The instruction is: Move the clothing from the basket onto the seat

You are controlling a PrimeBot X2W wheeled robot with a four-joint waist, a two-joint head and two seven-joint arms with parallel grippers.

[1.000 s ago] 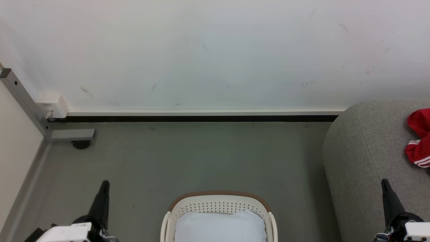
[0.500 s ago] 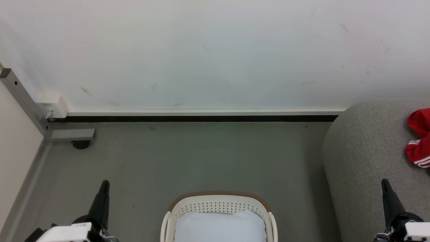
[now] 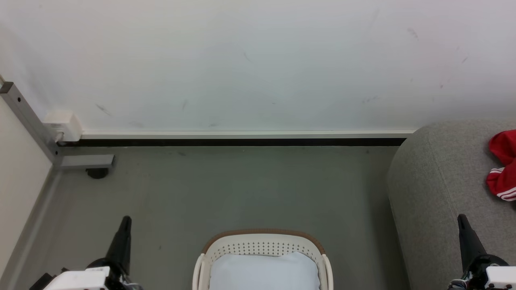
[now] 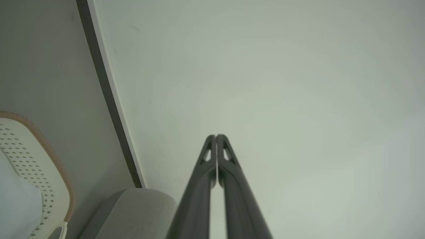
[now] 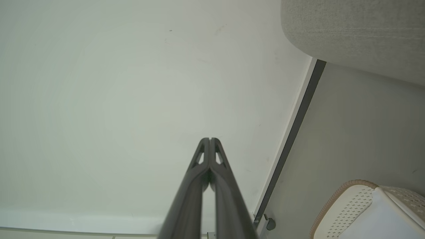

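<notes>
No legible text or labels anywhere.

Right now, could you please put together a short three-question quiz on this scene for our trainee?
1. True or false: the red clothing lies inside the basket.
2. Pick one. The left gripper is: A) open, B) shut on fabric, C) shut and empty.
3. Fill the gap: the basket stands on the floor to the robot's ___ of the seat.

Key
1. False: it lies on the seat, and the part of the basket in view holds pale lining.
2. C
3. left
</notes>
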